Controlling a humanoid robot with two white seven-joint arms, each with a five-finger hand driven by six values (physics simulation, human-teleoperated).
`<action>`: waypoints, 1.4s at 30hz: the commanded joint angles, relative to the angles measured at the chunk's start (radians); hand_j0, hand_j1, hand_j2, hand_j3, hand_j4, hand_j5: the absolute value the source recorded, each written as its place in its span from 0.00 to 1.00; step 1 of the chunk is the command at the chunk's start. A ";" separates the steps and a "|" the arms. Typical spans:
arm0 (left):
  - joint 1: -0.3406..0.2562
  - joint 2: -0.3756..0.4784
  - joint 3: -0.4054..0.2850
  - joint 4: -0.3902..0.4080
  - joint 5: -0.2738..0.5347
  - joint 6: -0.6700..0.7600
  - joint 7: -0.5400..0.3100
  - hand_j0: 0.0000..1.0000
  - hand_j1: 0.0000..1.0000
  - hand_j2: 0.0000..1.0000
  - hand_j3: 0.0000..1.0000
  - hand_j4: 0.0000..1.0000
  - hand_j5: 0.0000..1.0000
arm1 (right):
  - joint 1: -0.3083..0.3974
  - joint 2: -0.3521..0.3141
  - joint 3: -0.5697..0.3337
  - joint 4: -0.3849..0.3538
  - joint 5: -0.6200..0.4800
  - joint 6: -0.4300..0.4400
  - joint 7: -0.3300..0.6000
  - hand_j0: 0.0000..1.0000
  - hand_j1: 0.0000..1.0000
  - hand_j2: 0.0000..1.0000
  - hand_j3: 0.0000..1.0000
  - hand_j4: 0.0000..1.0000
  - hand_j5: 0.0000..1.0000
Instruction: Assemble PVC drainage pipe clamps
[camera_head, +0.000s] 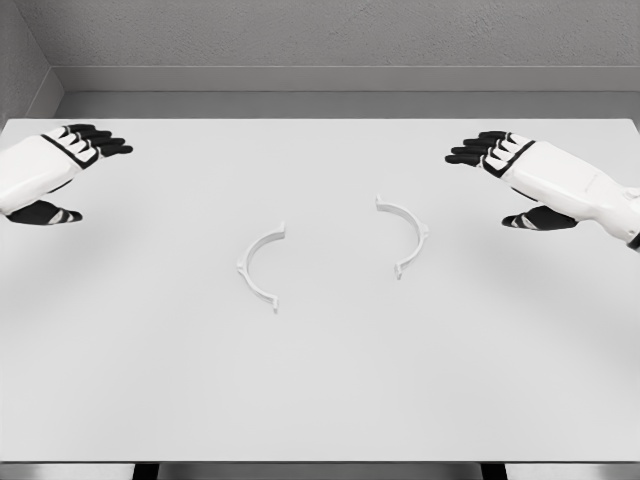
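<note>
White on white is what you are looking at: two thin half-ring clamp pieces lie flat near the middle of the pale tabletop (320, 400). Your left half (260, 266) bows toward the left, your right half (405, 235) bows toward the right, so their open sides face each other with a clear gap between them. Neither part carries any writing you can read. Your left hand (55, 170) hovers at the far left edge, fingers relaxed and spread, holding nothing. Your right hand (525, 180) mirrors it at the far right, also spread and holding nothing, well apart from both halves.
</note>
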 joint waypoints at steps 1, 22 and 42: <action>0.000 -0.006 -0.006 0.000 0.006 0.001 0.001 1.00 1.00 1.00 1.00 1.00 1.00 | 0.000 0.003 0.001 0.016 -0.008 0.002 -0.001 1.00 1.00 1.00 1.00 1.00 1.00; -0.002 -0.115 -0.036 0.051 0.001 0.001 0.003 1.00 1.00 1.00 1.00 1.00 1.00 | -0.293 0.348 0.185 0.499 0.328 0.002 -0.006 1.00 1.00 1.00 1.00 1.00 1.00; -0.011 -0.201 -0.110 0.040 0.001 0.001 0.009 1.00 1.00 1.00 1.00 1.00 1.00 | -0.293 0.368 0.204 0.516 0.328 0.002 -0.003 1.00 1.00 1.00 1.00 1.00 1.00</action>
